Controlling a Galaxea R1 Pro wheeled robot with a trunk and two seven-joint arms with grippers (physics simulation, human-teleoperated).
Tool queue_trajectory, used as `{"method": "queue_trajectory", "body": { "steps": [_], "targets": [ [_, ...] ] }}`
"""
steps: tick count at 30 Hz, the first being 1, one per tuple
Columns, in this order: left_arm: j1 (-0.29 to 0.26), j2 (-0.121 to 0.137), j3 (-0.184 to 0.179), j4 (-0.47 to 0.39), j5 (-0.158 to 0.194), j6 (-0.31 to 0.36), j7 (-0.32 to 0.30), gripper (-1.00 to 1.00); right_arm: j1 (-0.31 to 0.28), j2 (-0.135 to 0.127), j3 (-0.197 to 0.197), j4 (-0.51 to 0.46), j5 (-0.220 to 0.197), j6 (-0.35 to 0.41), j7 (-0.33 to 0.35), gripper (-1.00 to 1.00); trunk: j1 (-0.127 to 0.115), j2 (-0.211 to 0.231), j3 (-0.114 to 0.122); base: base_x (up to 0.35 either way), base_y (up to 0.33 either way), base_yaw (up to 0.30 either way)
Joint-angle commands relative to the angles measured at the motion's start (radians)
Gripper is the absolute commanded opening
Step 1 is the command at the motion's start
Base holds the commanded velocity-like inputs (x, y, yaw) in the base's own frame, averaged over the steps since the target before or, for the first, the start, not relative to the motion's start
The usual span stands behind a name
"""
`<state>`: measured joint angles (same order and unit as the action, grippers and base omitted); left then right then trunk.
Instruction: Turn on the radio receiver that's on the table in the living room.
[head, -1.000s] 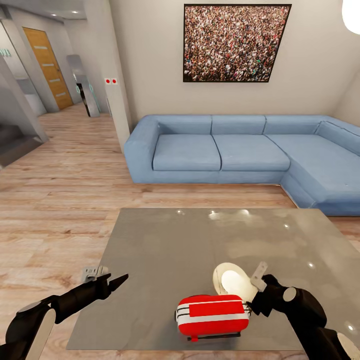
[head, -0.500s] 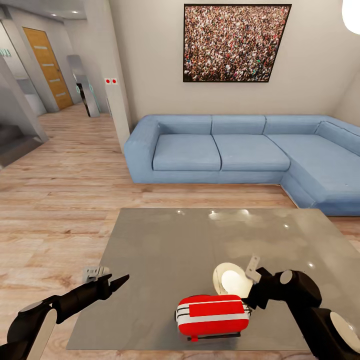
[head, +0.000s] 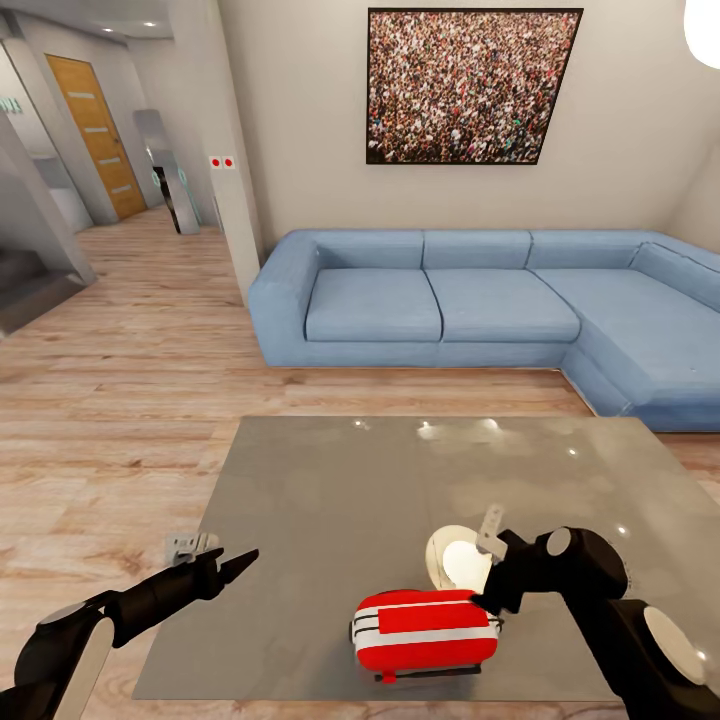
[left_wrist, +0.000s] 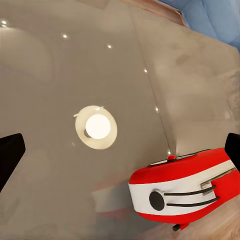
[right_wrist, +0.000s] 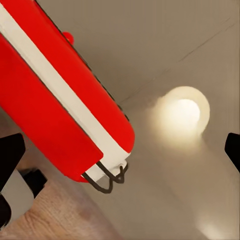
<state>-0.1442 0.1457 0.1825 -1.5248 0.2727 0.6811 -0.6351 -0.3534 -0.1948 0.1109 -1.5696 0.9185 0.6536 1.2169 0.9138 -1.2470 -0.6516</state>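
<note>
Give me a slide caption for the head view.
Right end effector reaching the red radio on a glossy grey table.

Wide open glossy table (head: 330, 500) from the middle out to its far edge and both far corners, nothing standing there; the one obstacle is the radio receiver (head: 425, 628) by the near edge, right gripper (head: 487, 598) crowding its right end, left gripper (head: 238, 566) clear at the near-left edge

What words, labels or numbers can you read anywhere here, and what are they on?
None can be read.
The radio receiver: red shell with a white band, no lettering visible.
The framed picture: a crowd, no text.
The small white wall plate: two red dots, no characters.
A greenish mark at the head view's far left edge: too cut off and blurred to read.
</note>
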Motion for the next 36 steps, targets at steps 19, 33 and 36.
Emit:
{"method": "queue_trajectory", "body": {
  "steps": [19,33,36],
  "targets": [
    [0.0,0.0,0.0,0.0,0.0,0.0,0.0,1.0,-0.036,0.017,0.027,0.013,-0.003,0.001,0.104,1.0,0.0,0.0,0.0,0.0,0.0,0.0],
    [0.0,0.0,0.0,0.0,0.0,0.0,0.0,1.0,-0.097,0.02,0.027,0.119,-0.005,-0.002,0.109,1.0,0.0,0.0,0.0,0.0,0.0,0.0],
    [0.0,0.0,0.0,0.0,0.0,0.0,0.0,1.0,-0.102,0.02,0.027,0.131,-0.006,-0.008,0.108,1.0,0.0,0.0,0.0,0.0,0.0,0.0]
  ]
}}
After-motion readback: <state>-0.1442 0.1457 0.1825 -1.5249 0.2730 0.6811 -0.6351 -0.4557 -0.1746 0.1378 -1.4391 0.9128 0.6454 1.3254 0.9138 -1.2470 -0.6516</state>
